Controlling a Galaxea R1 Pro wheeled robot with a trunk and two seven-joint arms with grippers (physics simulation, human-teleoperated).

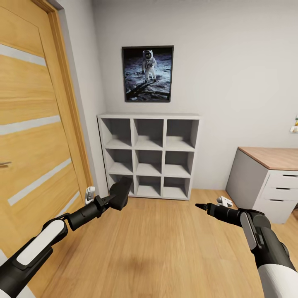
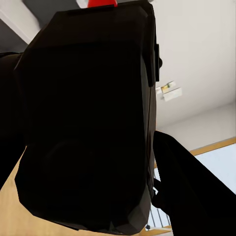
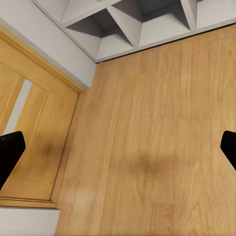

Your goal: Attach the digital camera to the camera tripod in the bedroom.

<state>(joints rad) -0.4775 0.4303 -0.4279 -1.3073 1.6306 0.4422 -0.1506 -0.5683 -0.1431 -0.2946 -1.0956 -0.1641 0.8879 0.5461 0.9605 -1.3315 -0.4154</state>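
Head view: the left gripper (image 1: 111,200), at lower left of the frame, is clamped on the small matte-black digital camera (image 1: 121,192) and carries it clear of the light wood plank floor (image 1: 157,248), presumably so that it travels safely toward the mount; the right gripper (image 1: 201,206), at lower right, is held forward with nothing in it, apparently kept free for a later assist, and its jaw state cannot be told here; the grey nine-compartment cube shelf (image 1: 149,155) stands against the pale grey wall at centre, every visible compartment bare; a framed astronaut photograph (image 1: 147,73) hangs above it; a wood-panelled door (image 1: 33,124) occupies the left edge; a wood-topped desk with white drawers (image 1: 269,178) sits at right, drawers closed, contents hidden.

Left wrist view: the digital camera (image 2: 88,128) lies close against the lens between dark fingers (image 2: 191,187), its red round button (image 2: 102,3) at the top edge; the grip looks firm.

Right wrist view: black fingertips (image 3: 11,152) at the far left and right edges stand wide apart, so the jaws are open and empty; the floor (image 3: 147,147) lies between them, and the bare shelf compartments (image 3: 128,22) run along the top.
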